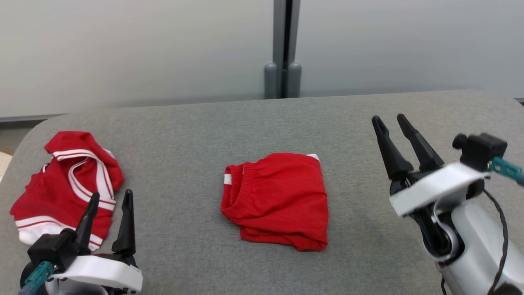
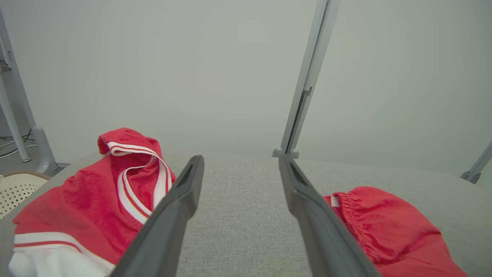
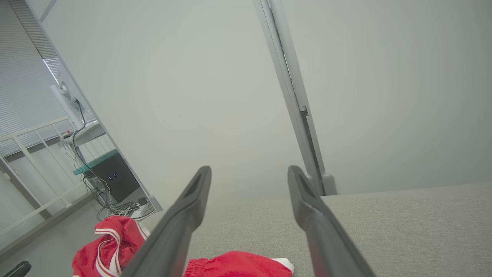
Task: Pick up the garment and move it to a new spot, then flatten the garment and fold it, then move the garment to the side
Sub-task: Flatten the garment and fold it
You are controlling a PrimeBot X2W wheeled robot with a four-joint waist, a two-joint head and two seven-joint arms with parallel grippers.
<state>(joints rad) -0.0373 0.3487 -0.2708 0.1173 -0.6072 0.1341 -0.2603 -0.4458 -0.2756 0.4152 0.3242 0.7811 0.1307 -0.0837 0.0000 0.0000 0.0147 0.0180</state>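
A folded red garment (image 1: 278, 200) with an elastic waistband lies in the middle of the grey table (image 1: 262, 123); it also shows in the left wrist view (image 2: 388, 231) and the right wrist view (image 3: 238, 267). My right gripper (image 1: 391, 122) hovers open to its right, raised off the cloth, fingers apart with nothing between them (image 3: 248, 173). My left gripper (image 1: 111, 198) stands open at the lower left, empty (image 2: 240, 163), its tips beside a crumpled red garment with white trim.
The crumpled red and white garment (image 1: 67, 184) lies at the table's left end (image 2: 96, 200). A grey post (image 1: 283, 49) stands behind the table's far edge against a pale wall. A cream basket (image 2: 17, 188) sits off the table's left.
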